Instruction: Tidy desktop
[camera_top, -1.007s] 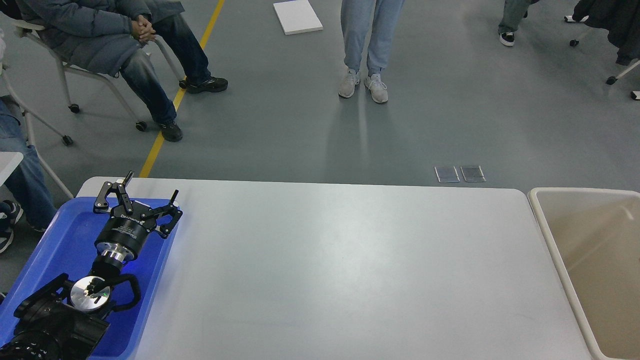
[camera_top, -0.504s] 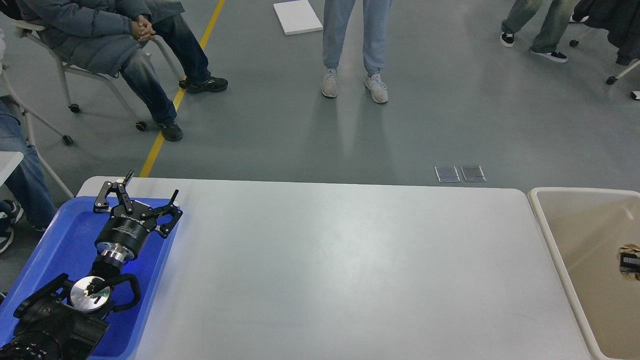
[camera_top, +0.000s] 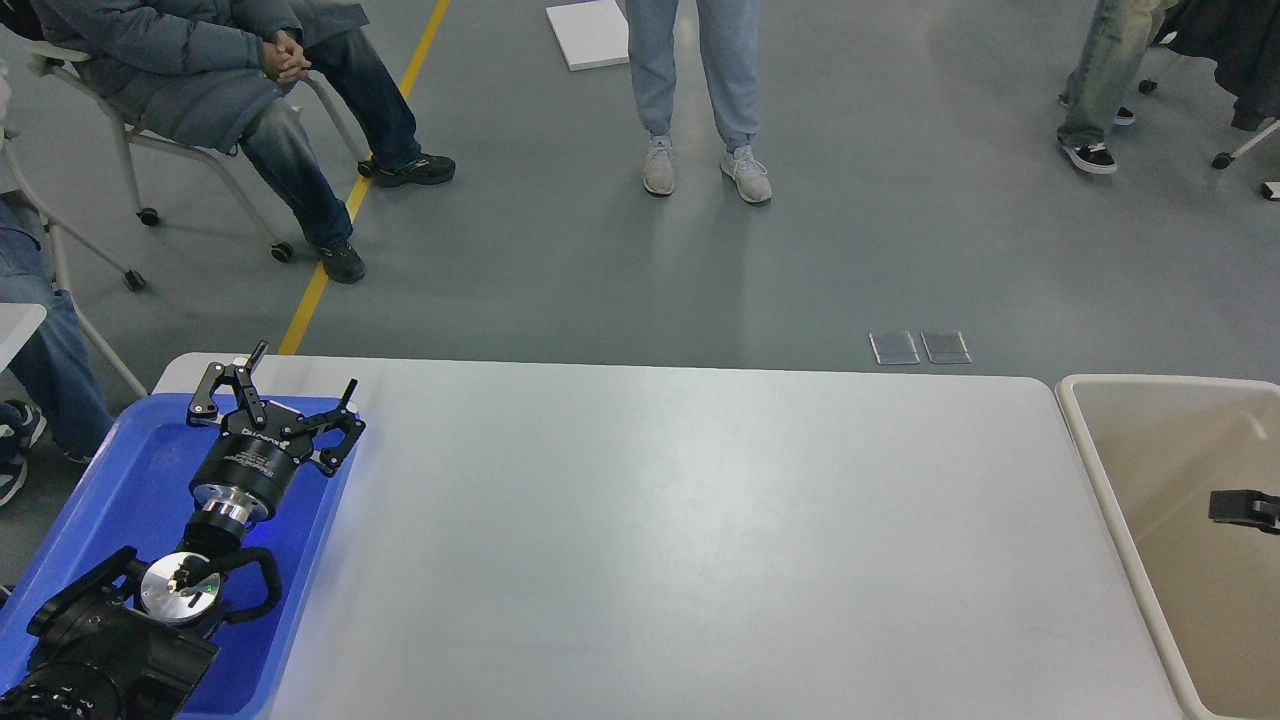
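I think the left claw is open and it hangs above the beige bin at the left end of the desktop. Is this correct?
Not quite. In the head view the left claw is open, but it hangs above the blue tray at the left end of the desktop. The beige bin stands at the right end.

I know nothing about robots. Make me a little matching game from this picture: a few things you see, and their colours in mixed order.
Things:
1. desktop
2. tray
3. bin
4. left pincer

Colours:
A. black
B. beige with a cream rim
C. light grey-white
D. blue

Pairs: 1-C, 2-D, 3-B, 4-A
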